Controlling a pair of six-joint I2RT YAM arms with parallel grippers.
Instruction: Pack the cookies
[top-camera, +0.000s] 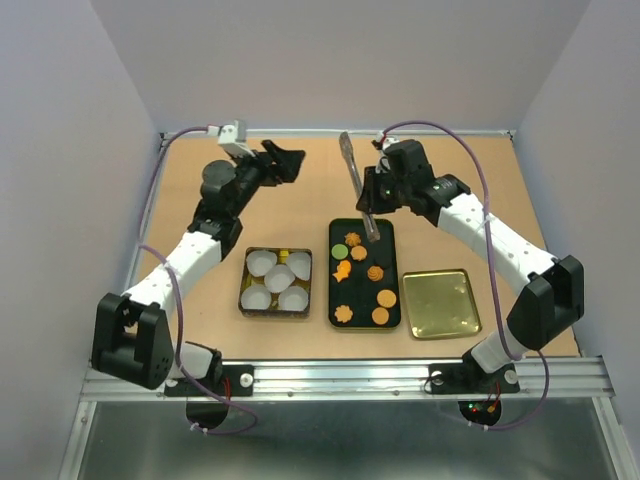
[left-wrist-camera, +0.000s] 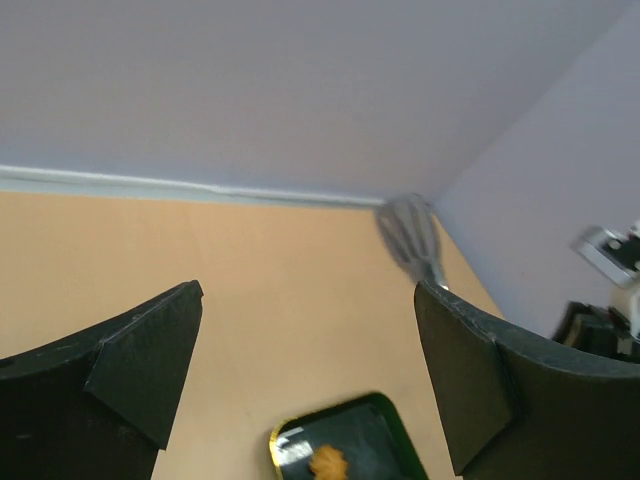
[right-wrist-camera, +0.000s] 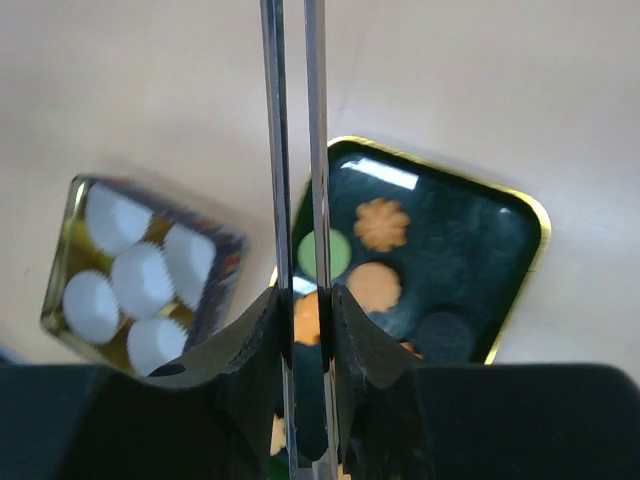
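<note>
Several cookies lie on a black tray (top-camera: 362, 295): a green disc (top-camera: 339, 249), orange round ones (top-camera: 386, 297) and a star-shaped one (top-camera: 341, 269). My right gripper (top-camera: 372, 198) is shut on metal tongs (top-camera: 356, 180), whose lower end hangs over the tray's far end. In the right wrist view the pads (right-wrist-camera: 262, 320) squeeze the two tong arms (right-wrist-camera: 271, 150) above the green cookie (right-wrist-camera: 336, 256), a flower cookie (right-wrist-camera: 381, 224) and a round one (right-wrist-camera: 373, 286). My left gripper (top-camera: 285, 160) is open and empty, raised near the back; its view (left-wrist-camera: 308, 300) shows a tray corner (left-wrist-camera: 372, 432) with one cookie (left-wrist-camera: 328, 461).
A square tin (top-camera: 243, 285) holding several white paper cups (top-camera: 279, 277) stands left of the tray; it also shows in the right wrist view (right-wrist-camera: 68, 268). A gold lid (top-camera: 440, 303) lies right of the tray. Walls enclose the table at the back and sides.
</note>
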